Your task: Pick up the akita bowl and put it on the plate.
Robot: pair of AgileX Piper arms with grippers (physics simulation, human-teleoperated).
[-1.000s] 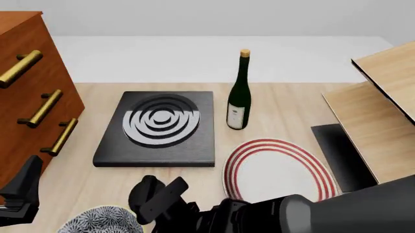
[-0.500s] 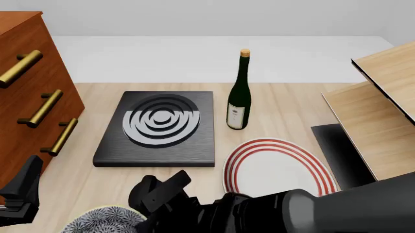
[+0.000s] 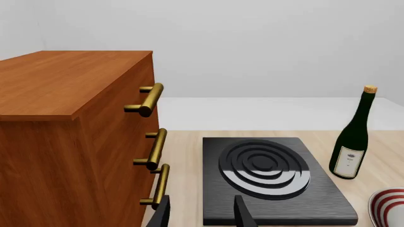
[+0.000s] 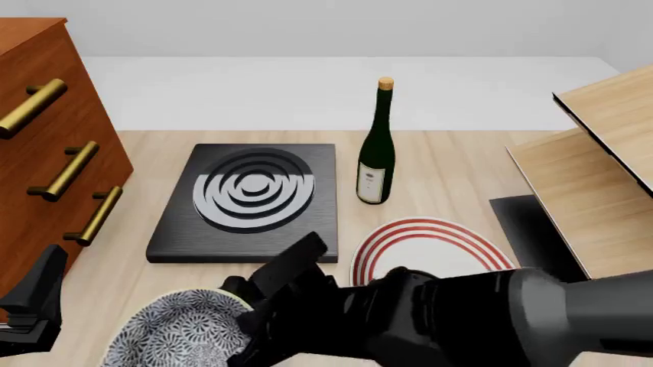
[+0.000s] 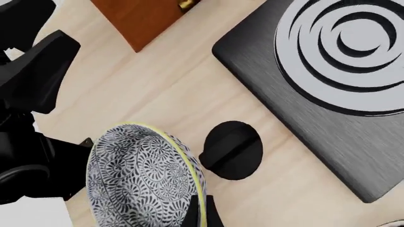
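My right gripper (image 4: 255,310) has the akita bowl (image 4: 179,332) pinched by its rim, one finger inside and one outside as far as the wrist view shows; in the front view the bowl sits at about seven o'clock, tilted, its patterned inside turned up toward the camera. From the wrist camera the bowl (image 5: 144,179) looks lifted clear of the wood, with the small black knob (image 5: 232,150) lying on the table beyond it, though I cannot be sure how high it is.

My left gripper (image 3: 200,215) is idle at the front-left edge, fingers set apart with nothing between them.

By my reckoning the pick-up is done or nearly so, and the carry and the set-down are still ahead. The plate (image 4: 433,248), white with red rings, lies bare near five o'clock of the table, partly hidden behind my own right arm, so the bowl has to travel from seven o'clock across toward it and then come level before release.

The surface is a pale wooden table (image 4: 459,164). A black slab with grey rings (image 4: 250,200) lies around the middle, a dark wine bottle (image 4: 377,145) stands upright at about one o'clock just behind the plate, a wooden drawer cabinet (image 4: 46,153) with brass handles fills nine o'clock, and light wooden panels (image 4: 597,191) rise at three o'clock. Behind is a plain pale wall.
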